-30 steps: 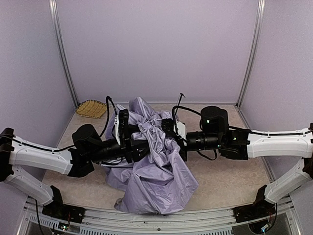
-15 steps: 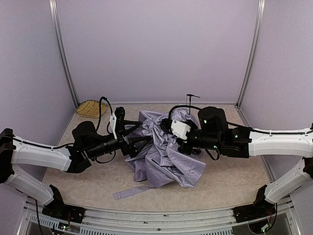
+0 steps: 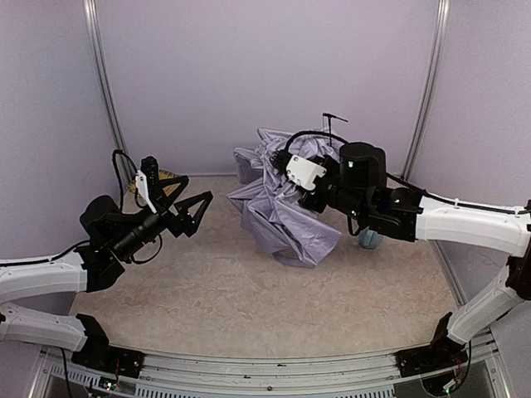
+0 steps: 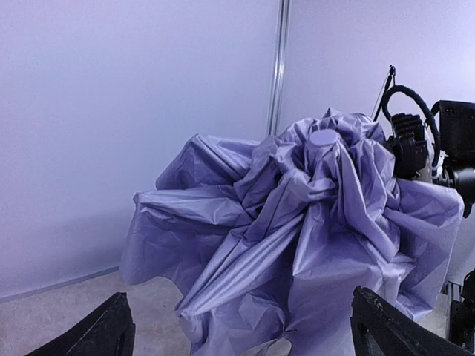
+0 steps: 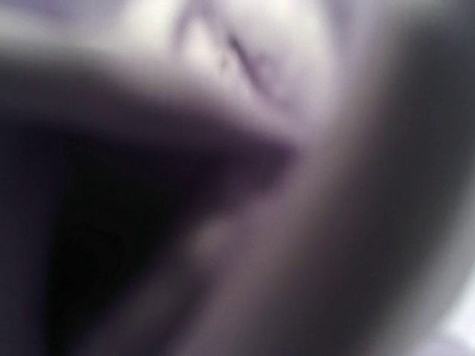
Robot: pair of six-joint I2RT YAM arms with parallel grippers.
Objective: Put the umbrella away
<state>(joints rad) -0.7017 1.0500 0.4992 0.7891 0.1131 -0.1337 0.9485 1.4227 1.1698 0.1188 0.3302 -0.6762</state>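
The umbrella (image 3: 278, 203) is a crumpled bundle of lavender fabric at the back centre. Its upper part is raised off the table and its lower folds reach down to the surface. My right gripper (image 3: 309, 189) is buried in the top of the fabric and shut on it; the jaws themselves are hidden. The right wrist view is only a dark blur of cloth pressed against the lens. My left gripper (image 3: 189, 206) hangs wide open and holds nothing, well to the left of the bundle. In the left wrist view the umbrella (image 4: 312, 208) fills the middle beyond the spread fingertips (image 4: 111, 330).
A woven straw basket (image 3: 168, 176) lies at the back left corner, just behind the left gripper. A light-blue cup (image 3: 369, 240) stands on the table under the right forearm. Purple walls close in the back and both sides.
The left gripper opened, let go of the fabric and drew back to the left. The right arm carried the umbrella up and toward the back wall, off the front of the table.
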